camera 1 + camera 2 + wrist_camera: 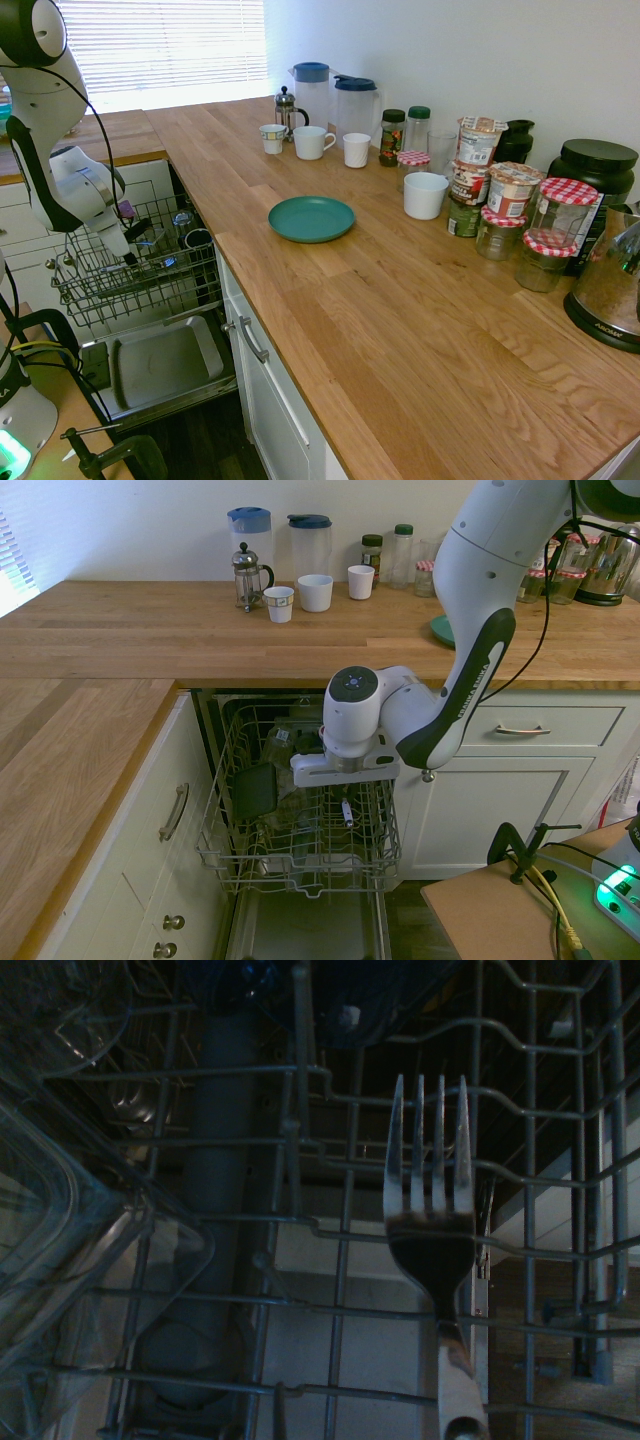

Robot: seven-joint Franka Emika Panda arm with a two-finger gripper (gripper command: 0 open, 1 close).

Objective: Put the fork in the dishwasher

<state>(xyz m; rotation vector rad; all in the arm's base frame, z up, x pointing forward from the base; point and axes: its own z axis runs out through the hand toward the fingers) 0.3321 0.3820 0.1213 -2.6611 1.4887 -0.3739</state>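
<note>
Fingers (130,258) clenched on fork (440,1235) by its handle end, w/ tines pointing away from grip. Held abv wire rack (300,868) of open dishwasher (165,365), inside rack's outline. Coming in from pic L in first ext. view, from R in second, w/ arm (470,600) slanting down past bench (400,300) edge. Bent sharply at wrist (352,705), w/ hand (345,770) low over rack & aimed down. Showing in wrist view beside fork: clear container (60,1230), also w/ rack wires running under tines. Dark container (255,792) also in rack. Up on bench: green plate (311,219) near edge, white mugs, jars & kettle (610,285) farther along. Can't tell if tines touch wires.
</note>
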